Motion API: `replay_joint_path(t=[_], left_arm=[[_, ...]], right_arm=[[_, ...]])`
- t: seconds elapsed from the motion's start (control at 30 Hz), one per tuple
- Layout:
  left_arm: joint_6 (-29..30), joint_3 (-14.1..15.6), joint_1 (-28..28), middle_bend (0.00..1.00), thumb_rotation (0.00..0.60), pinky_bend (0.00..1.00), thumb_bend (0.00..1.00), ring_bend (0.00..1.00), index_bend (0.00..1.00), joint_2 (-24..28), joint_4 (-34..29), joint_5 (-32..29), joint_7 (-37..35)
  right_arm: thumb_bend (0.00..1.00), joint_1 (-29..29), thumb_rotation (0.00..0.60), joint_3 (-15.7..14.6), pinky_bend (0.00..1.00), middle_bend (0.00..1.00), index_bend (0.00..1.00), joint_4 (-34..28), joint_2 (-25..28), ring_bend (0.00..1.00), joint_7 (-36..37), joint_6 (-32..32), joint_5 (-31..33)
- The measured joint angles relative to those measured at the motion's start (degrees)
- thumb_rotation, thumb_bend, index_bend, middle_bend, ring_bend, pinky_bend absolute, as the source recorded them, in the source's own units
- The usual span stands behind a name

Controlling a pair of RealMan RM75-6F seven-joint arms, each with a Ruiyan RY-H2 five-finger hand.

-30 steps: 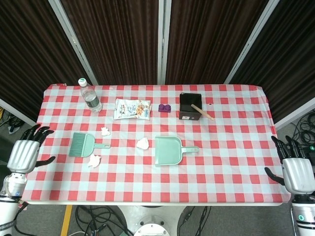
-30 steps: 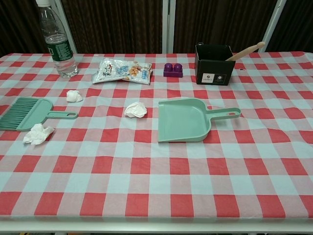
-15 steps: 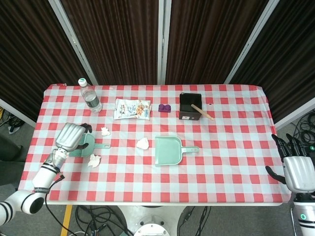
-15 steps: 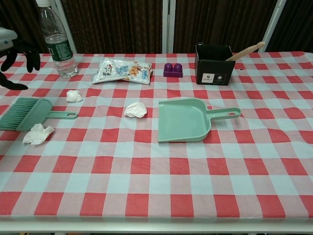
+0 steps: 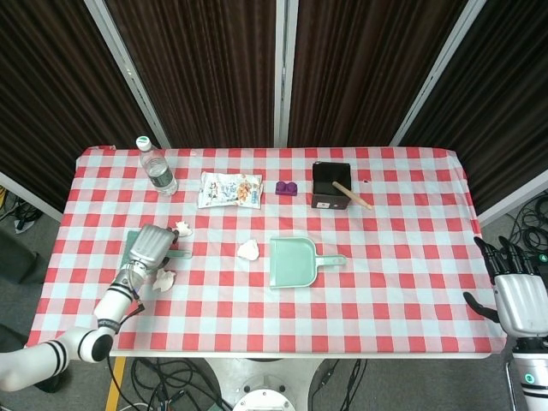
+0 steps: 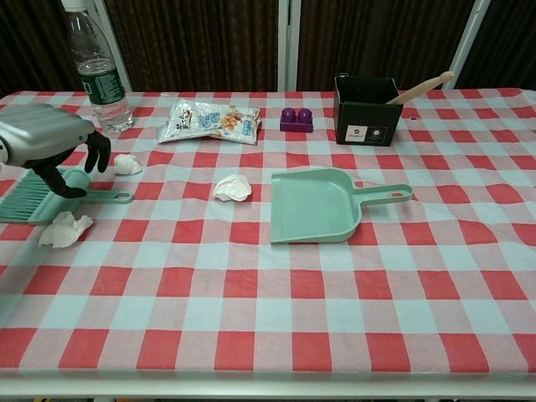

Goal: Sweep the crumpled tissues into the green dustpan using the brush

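The green brush (image 6: pixel 33 194) lies flat at the table's left, handle pointing right. My left hand (image 6: pixel 50 138) hangs just over its neck, fingers apart and pointing down around the handle's root, holding nothing; in the head view the left hand (image 5: pixel 151 247) covers most of the brush (image 5: pixel 134 241). Three crumpled tissues lie nearby: one (image 6: pixel 127 164) behind the handle, one (image 6: pixel 65 229) in front of the brush, one (image 6: pixel 232 188) left of the green dustpan (image 6: pixel 314 205). The dustpan lies mid-table with its handle to the right. My right hand (image 5: pixel 520 295) is open, off the table's right edge.
Along the back stand a water bottle (image 6: pixel 96 71), a snack bag (image 6: pixel 209 121), a purple block (image 6: pixel 296 119) and a black box (image 6: pixel 366 110) with a wooden stick in it. The checked cloth (image 6: pixel 276 310) spreads bare toward the front.
My left hand has swung in from beyond the table's left edge and come down over the brush. The right hand, brush, tissues and dustpan have stayed where they were.
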Motion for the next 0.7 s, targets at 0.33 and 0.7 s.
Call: replay_joint_path(t=[0.33,0.7], left_arm=[[-1.8,0.7,-2.3,0.45,0.600,0.95,0.25,0.72,0.43,-2.6,2.8,-6.9,6.9],[-2.7,1.6,-4.3,0.45,0.600,0.95,0.26,0.72,0.43,-3.0,1.9,-11.3,9.0]], right_arm=[[0.10,-0.2,0.600,0.0,0.11,0.18,0.08,0.2,0.0,0.01,0.3,0.1,0.5],[0.10,-0.4,0.600,0.0,0.11,0.18,0.08,0.8,-0.2,0.01,0.8,0.0,1.1]])
